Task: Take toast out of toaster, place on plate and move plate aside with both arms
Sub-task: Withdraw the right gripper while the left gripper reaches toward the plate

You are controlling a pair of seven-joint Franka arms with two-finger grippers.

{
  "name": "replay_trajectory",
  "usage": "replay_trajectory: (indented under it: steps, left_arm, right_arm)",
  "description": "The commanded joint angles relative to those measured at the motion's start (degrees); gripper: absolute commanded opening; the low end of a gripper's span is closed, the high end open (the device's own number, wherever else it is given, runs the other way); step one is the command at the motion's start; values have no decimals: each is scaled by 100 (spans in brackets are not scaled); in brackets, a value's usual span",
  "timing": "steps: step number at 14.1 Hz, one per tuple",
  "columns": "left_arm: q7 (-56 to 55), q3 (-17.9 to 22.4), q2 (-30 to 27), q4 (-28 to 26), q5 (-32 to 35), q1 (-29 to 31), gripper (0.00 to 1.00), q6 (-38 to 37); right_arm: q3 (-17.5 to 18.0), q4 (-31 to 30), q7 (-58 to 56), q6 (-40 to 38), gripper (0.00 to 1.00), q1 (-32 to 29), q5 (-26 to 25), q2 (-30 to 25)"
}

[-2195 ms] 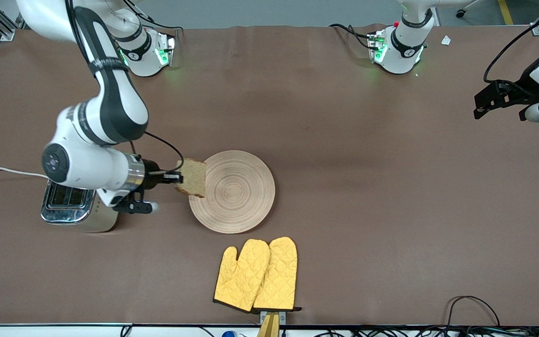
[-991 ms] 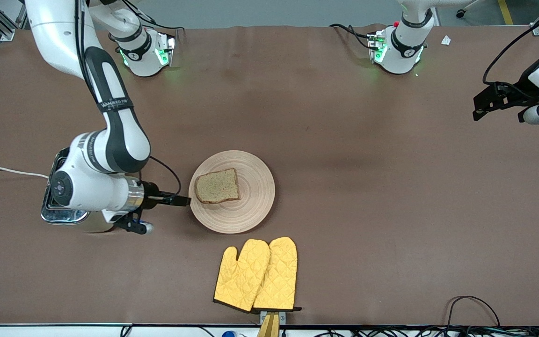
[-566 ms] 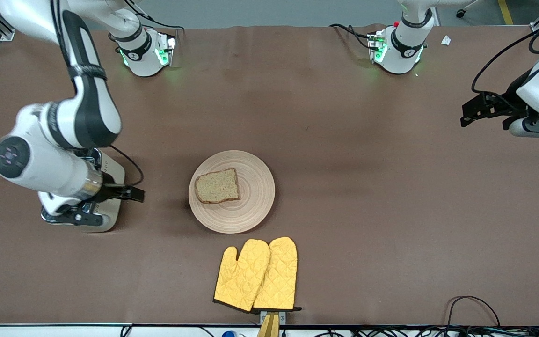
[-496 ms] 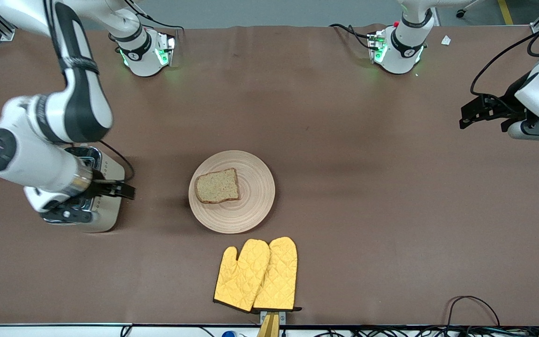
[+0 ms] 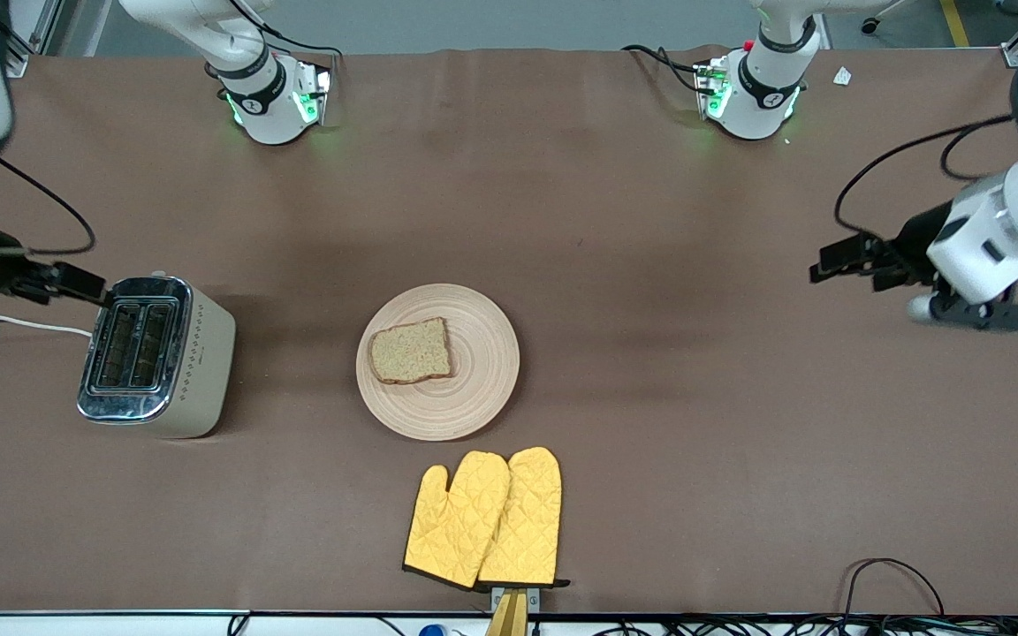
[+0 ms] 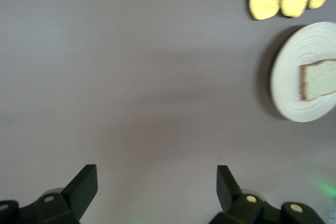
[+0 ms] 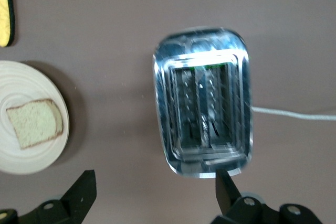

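The toast (image 5: pixel 411 351) lies flat on the round wooden plate (image 5: pixel 474 380) in the middle of the table. My right gripper (image 5: pixel 76 281) is open and empty, up in the air at the right arm's end of the table, beside the toaster. Its wrist view shows the toast (image 7: pixel 35 123) on the plate (image 7: pixel 21 156) and the open gripper (image 7: pixel 155 190). My left gripper (image 5: pixel 830 261) is open and empty over bare table at the left arm's end. Its wrist view shows the gripper (image 6: pixel 155 184), the plate (image 6: pixel 289 72) and the toast (image 6: pixel 318 80) far off.
A chrome toaster (image 5: pixel 155 353) with two empty slots stands toward the right arm's end, with a white cord (image 5: pixel 32 325). A pair of yellow oven mitts (image 5: pixel 484 517) lies nearer the front camera than the plate. Black cables (image 5: pixel 893 574) lie at the table's front edge.
My right gripper let the toast go onto the plate, then drew back past the toaster and rose. My left gripper moved inward, toward the plate's side.
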Motion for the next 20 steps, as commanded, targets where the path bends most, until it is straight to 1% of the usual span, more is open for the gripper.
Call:
replay_trajectory:
  steps: [1,2,3,4,5,6,8,9,10,12,14,16,18,20]
  left_arm:
    - [125,-10,515,115,-844,44,100,214]
    - [273,-10,708,107,-1205,43,100,337]
    - [501,-10,902,107,-1487,26,100,408]
    - [791,-19,1104,107,-1768,-9,100,565]
    - [976,-19,1306,107,-2014,-61,100,671]
    - [1048,-36,1456,107,-2208,-105,100,829]
    - [1188,-220,1790,107,-2595,-237,100,1223]
    - [1276,-360,1913,98,-2736,-281,100,1478]
    - [1373,-483,2088,107,-2842,-290,100,1689]
    - [1584,-843,2405,98,-3228,-299,94,2102]
    - [1803,-1055,2783,106,-3588,-308,84,2227]
    - [2049,-1074,3029,98,-3896,-483,81,2507]
    - [2234,-1082,3275,107,-4265,-703,76,2867]
    - [2383,-1082,3486,115,-4608,-957,69,3071]
  right_arm:
    - [97,-578,-21,-36,100,-102,-147,-717]
    - [97,-945,-21,86,100,-111,-234,-1076]
    - [114,-1210,-30,244,100,-103,-461,-1410]
    - [132,-1230,-30,168,100,-68,-707,-1553]
    - [158,-1021,-13,-112,100,-41,-822,-1554]
    - [167,-523,48,-471,100,11,-850,-1510]
    - [167,313,128,-1122,100,38,-920,-1038]
    - [167,491,206,-1256,100,55,-877,-992]
    - [167,527,207,-1205,100,82,-824,-991]
    - [158,676,207,-1187,100,249,-902,-957]
    - [158,704,199,-1204,100,240,-868,-947]
    - [158,704,198,-1196,100,258,-894,-913]
    - [150,704,207,-1187,100,267,-877,-860]
    - [149,704,207,-1178,100,188,-841,-860]
